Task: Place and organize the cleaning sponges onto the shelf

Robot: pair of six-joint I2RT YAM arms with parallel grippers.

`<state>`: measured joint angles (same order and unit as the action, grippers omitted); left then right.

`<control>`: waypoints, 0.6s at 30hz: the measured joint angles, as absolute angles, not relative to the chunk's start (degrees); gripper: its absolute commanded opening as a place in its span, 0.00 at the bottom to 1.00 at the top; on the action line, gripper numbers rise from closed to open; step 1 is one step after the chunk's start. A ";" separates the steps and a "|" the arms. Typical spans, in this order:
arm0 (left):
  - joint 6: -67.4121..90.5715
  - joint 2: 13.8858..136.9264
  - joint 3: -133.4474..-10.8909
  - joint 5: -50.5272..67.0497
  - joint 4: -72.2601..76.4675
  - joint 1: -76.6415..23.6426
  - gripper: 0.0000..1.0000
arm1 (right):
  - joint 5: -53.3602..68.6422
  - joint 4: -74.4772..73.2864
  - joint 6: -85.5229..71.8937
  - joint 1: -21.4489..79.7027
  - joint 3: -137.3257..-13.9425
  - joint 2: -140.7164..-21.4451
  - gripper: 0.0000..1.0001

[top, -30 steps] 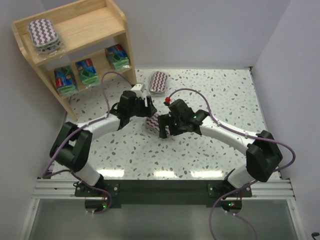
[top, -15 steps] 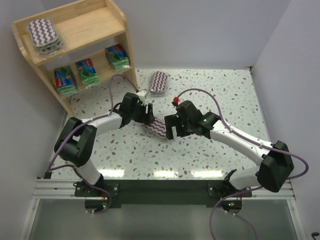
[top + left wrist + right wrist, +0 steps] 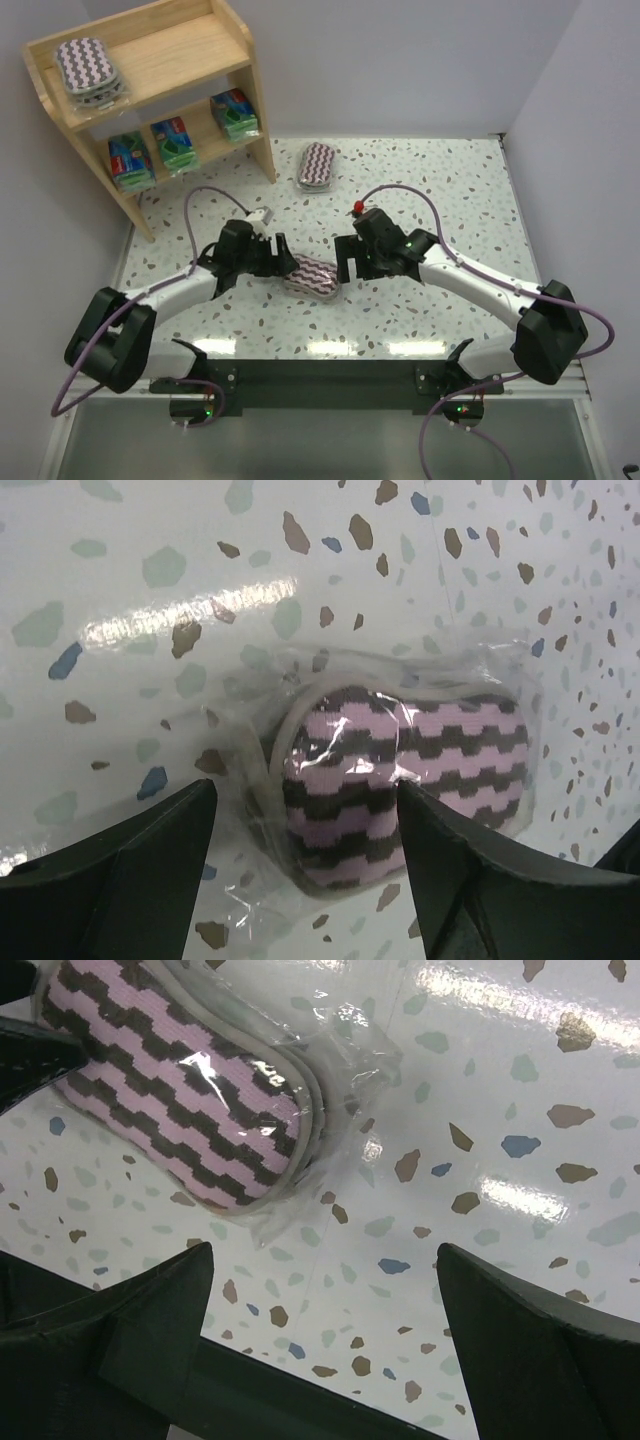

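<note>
A maroon-and-white zigzag sponge pack [image 3: 310,275] lies flat on the table between my two grippers. My left gripper [image 3: 283,263] is open and straddles the pack's end [image 3: 400,765]; its right finger [image 3: 480,880] touches the pack, while its left finger [image 3: 120,870] stands clear over loose wrap. My right gripper [image 3: 346,262] is open with bare table between its fingers [image 3: 325,1250], the pack [image 3: 180,1080] lying just beyond its left fingertip. A second zigzag pack [image 3: 317,165] lies farther back. The shelf [image 3: 190,55] holds a zigzag pack [image 3: 88,68] on top and green packs [image 3: 178,145] below.
The wooden shelf stands at the far left corner against white walls. Cables loop over both arms. The table's dark near edge [image 3: 300,1400] runs by my arm bases. The green packs sit in three stacks [image 3: 131,162], [image 3: 235,113].
The left gripper and the zigzag pack came nearer to the front edge; the pack now rests on the table. The right gripper has drawn off it to the right.
</note>
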<state>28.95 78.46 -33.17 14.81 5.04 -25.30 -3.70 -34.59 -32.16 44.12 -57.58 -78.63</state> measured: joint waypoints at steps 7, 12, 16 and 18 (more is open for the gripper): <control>34.96 66.13 -28.36 14.76 5.37 -23.57 0.86 | -2.85 -32.29 -33.65 44.07 -55.22 -78.63 0.96; 34.76 68.12 -27.22 17.52 7.75 -20.10 0.81 | -1.65 -31.09 -34.44 44.07 -54.22 -78.63 0.96; 33.36 74.76 -26.48 22.35 9.87 -16.27 0.79 | -0.82 -30.22 -34.61 44.07 -54.19 -78.67 0.97; 32.84 77.17 -26.48 24.62 10.70 -15.75 0.78 | -0.51 -30.00 -34.72 44.07 -54.17 -78.67 0.97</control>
<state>32.84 77.17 -26.48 24.62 10.70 -15.75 -0.51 -30.00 -34.72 44.07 -54.17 -78.67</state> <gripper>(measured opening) 0.794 0.967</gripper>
